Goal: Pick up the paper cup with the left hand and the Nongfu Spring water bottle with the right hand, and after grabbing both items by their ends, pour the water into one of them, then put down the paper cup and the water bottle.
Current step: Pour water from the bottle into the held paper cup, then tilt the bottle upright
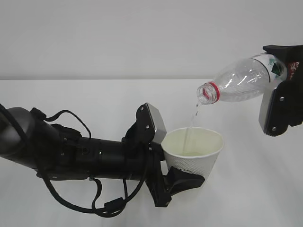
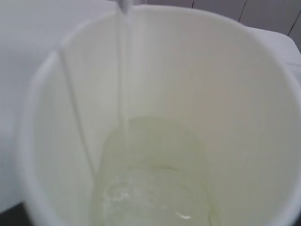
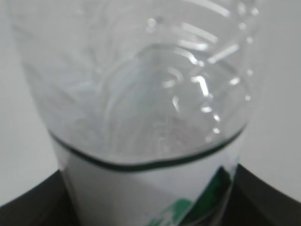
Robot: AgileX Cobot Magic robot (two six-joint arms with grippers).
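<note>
Your left tool (image 1: 176, 166) grips the cup (image 1: 195, 151) low on its side, one jaw behind the wall by the grey plate (image 1: 156, 124) and one across the front, holding it upright and clear of the counter (image 1: 94, 104). Your right tool (image 1: 283, 94) clamps the bottle (image 1: 244, 78) at its labelled end, up at the right edge of the exterior view. You have the bottle tipped nearly level, its open mouth and red neck ring (image 1: 214, 91) pointing left and slightly down, above the cup's rim and not touching it. A thin stream of water (image 1: 191, 124) falls from the mouth into the cup. From your left wrist view, the stream falls freely inside the cup into a shallow pool (image 2: 150, 188) at the bottom. Your right wrist view is filled by the bottle's clear body (image 3: 141, 80) and the top of its label (image 3: 141, 193); the dark jaws show blurred at the lower corners.
</note>
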